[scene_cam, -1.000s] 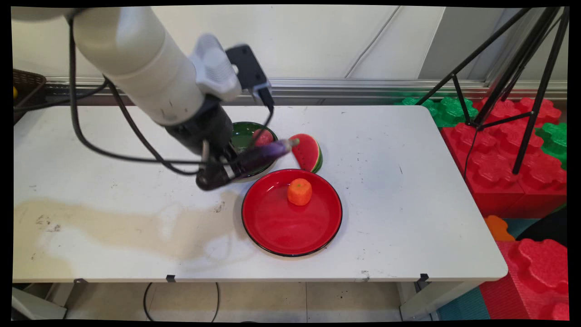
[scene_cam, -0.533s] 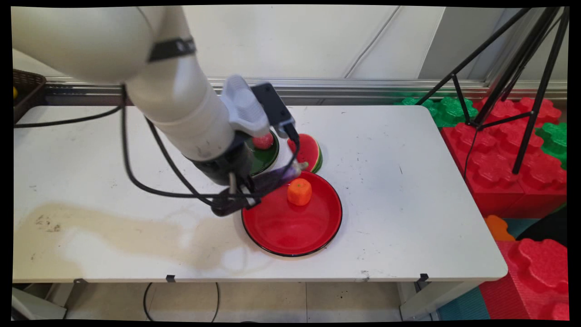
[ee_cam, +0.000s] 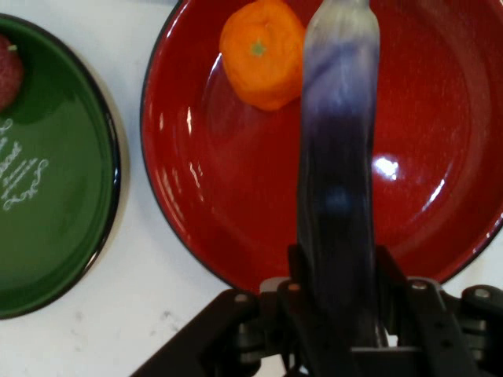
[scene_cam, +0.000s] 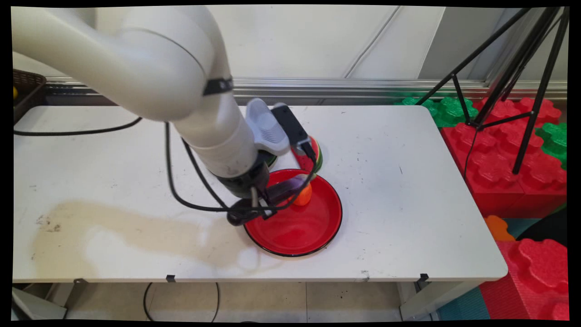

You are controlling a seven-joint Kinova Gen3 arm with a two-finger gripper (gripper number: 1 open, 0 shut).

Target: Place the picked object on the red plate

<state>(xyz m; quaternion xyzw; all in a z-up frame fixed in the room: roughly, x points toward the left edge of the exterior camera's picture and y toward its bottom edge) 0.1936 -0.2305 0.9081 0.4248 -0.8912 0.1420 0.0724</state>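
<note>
**Holding a purple eggplant over the red plate**

Scanning from the left of the main view, we first meet the arm's brownish shadow (scene_cam: 127,231) on the white desk (scene_cam: 408,190). Next comes the green plate (ee_cam: 47,173), mostly hidden behind the arm in the main view but plain in the hand view, with a small red fruit (ee_cam: 8,71) at its edge; what fruit it is we cannot tell.

Just beside it, toward the near side of the desk, sits the red plate (scene_cam: 317,222). Our tool (scene_cam: 254,204) hangs over that plate's left rim, its fingers (ee_cam: 393,283) pinching one end of a purple eggplant (ee_cam: 338,173) from both sides. The eggplant reaches out across the plate, raised above its floor as far as we can judge, with its pale tip next to an orange piece (ee_cam: 263,51) lying in the plate. Whether the two touch we cannot tell.

Behind the red plate, a watermelon slice (scene_cam: 315,156) peeks out from behind the wrist camera.

Farther right, off the desk, we see a black tripod (scene_cam: 522,91) standing over red and green foam blocks (scene_cam: 499,154).
</note>
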